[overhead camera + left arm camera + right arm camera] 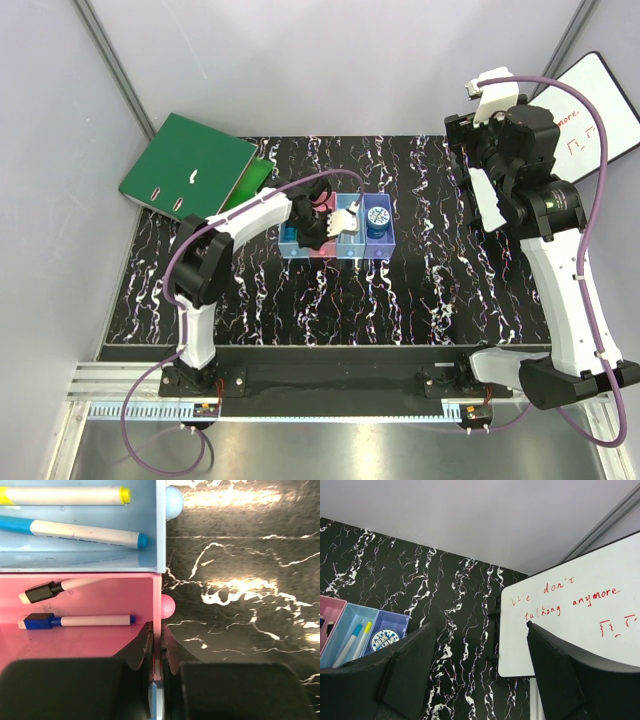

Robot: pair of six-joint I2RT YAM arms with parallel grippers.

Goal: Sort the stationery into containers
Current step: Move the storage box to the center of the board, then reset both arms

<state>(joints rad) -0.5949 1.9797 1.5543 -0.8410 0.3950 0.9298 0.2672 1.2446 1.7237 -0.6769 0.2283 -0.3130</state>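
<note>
1. On an outer wall of the pink bin [156, 595], part of the joined row of bins [345, 250], the left fingers [140, 651] are pressed together. They pinch the thin plastic, one finger inside the bin and one outside.
2. Risk: because the bins are joined, a lift or pull from this grip would likely drag or tilt the whole row across the black marbled surface [240, 555]. A tilt could spill the markers, or send the blue tin [377, 217] rolling out of the purple bin [385, 243] at the row's right end.
3. A slip off the slick wall could also jolt the row.
4. Inside the pink bin, just beyond the pinching fingers, lie a black-capped marker [55, 589] and a blue-capped marker [75, 621]. Neither touches the fingers.
5. Next along the row, the light blue bin [100, 560] holds a yellow-capped marker [65, 495] and a blue marker [75, 529].
6. High and well to the right of the row, the right fingers [405, 670] stand spread and empty.
7. Apart from a green binder, no stationery shows loose outside the row in these views, so sorting looks close to finished.
</note>
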